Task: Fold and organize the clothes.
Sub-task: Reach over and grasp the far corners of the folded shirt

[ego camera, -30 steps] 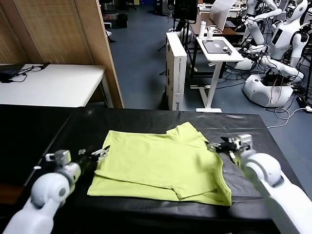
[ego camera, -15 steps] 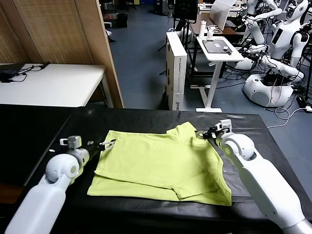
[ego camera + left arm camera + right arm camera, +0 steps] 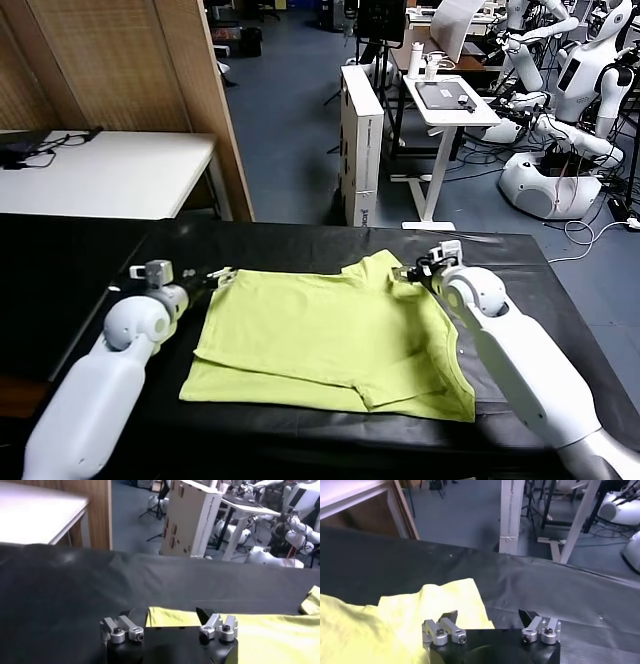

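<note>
The lime yellow-green T-shirt lies partly folded on the black table, with a sleeve sticking out at its far right corner. My left gripper is open at the shirt's far left corner; the left wrist view shows that yellow corner between its open fingers. My right gripper is open over the sleeve at the far right; in the right wrist view one finger is above the yellow cloth and the other above bare table.
The table's far edge runs just behind the shirt. Past it stand a wooden partition, a white table, a white box, a small stand and other robots.
Both arms have swung forward and inward: the left gripper moved from the shirt's left side to its far left corner, the right gripper from the right edge to the far sleeve.
</note>
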